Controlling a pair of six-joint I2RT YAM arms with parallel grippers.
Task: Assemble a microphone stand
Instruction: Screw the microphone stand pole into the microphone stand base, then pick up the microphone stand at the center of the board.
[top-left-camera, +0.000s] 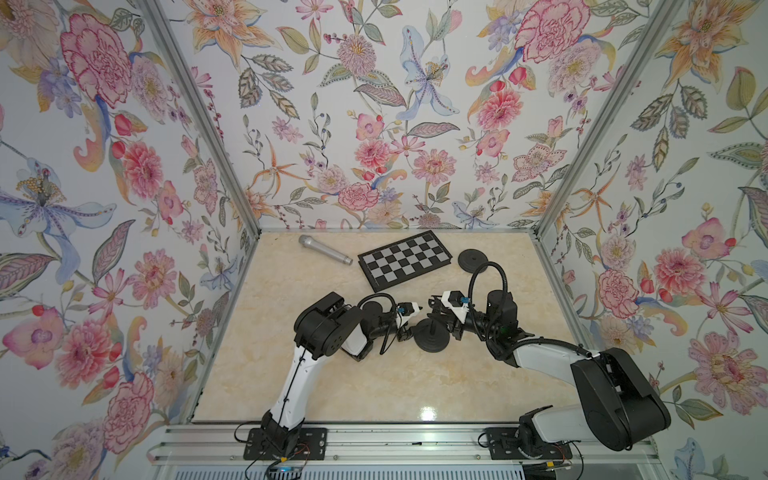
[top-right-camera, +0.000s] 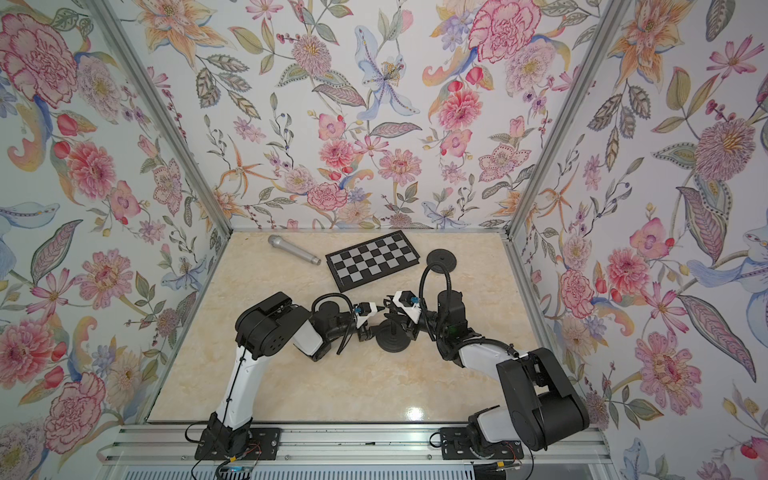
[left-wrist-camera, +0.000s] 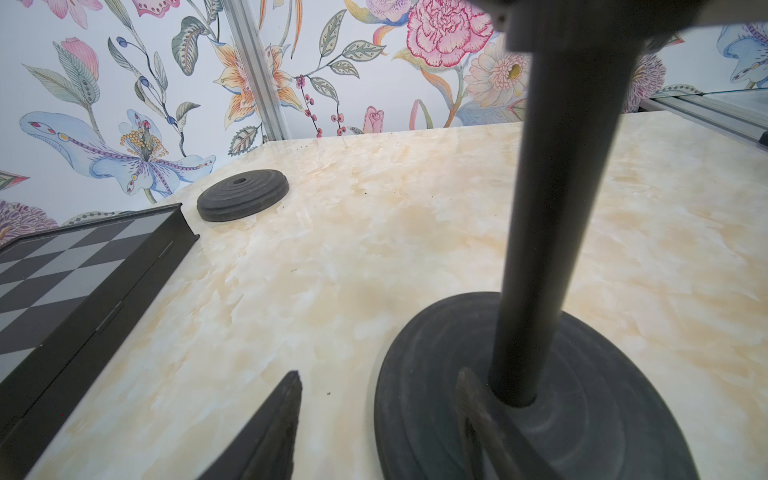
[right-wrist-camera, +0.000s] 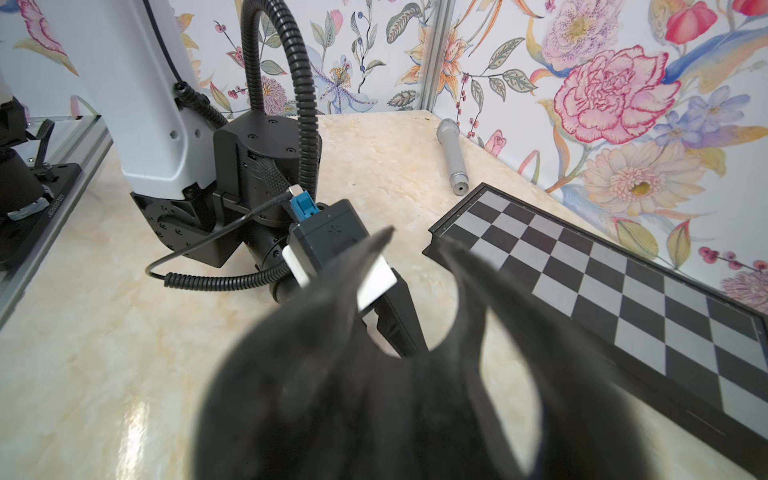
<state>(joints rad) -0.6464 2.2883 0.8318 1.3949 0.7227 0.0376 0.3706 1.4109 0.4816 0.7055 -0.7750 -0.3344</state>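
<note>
The right gripper (right-wrist-camera: 415, 237) pinches the top of the black pole (left-wrist-camera: 552, 232) to keep it straight up in the round base (left-wrist-camera: 582, 415). The left gripper (left-wrist-camera: 380, 374) is half open and holds nothing. It sits across the base's edge, likely to steady it on the counter (left-wrist-camera: 374, 249). The microphone (top-left-camera: 324, 249) waits by the back wall.

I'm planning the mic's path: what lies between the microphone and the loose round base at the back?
The chessboard lies flat between the microphone and the loose round base; both top views show it.

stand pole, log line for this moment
pole upright in base | right end effector gripping pole | left end effector open at base
</note>
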